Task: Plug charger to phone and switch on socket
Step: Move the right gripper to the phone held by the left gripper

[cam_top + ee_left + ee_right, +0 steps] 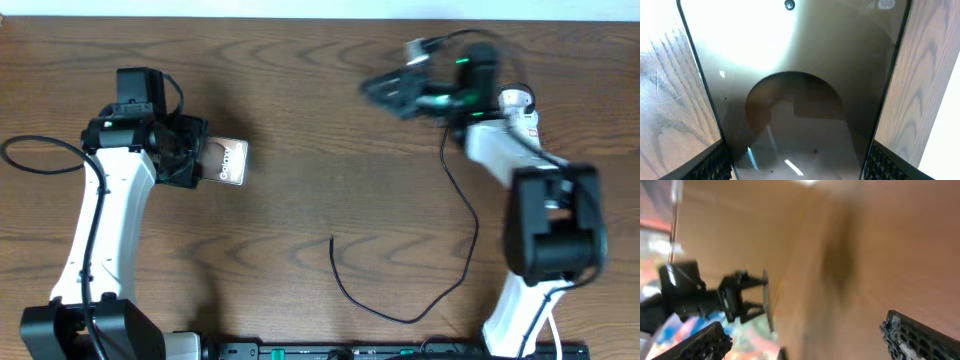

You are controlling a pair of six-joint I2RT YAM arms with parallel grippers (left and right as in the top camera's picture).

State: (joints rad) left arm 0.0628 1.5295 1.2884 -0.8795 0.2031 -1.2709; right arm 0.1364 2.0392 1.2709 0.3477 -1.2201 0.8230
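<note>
The phone (230, 160) is held left of centre above the table, a glossy slab with "Galaxy" lettering. My left gripper (195, 160) is shut on its left end. In the left wrist view the phone (800, 100) fills the space between both finger pads of that gripper (796, 167). The charger (470, 250) is a thin black cable looping across the table, with its free tip (332, 240) near the middle. Its other end runs under my right arm. The socket (517, 103) shows as a white piece with red marks, mostly hidden by that arm. My right gripper (385, 90) is open, empty and blurred, at the far side.
The right wrist view is blurred. It shows my open jaws (810, 335) over bare wood, the table edge and my left gripper holding the phone. A black rail (380, 350) runs along the front edge.
</note>
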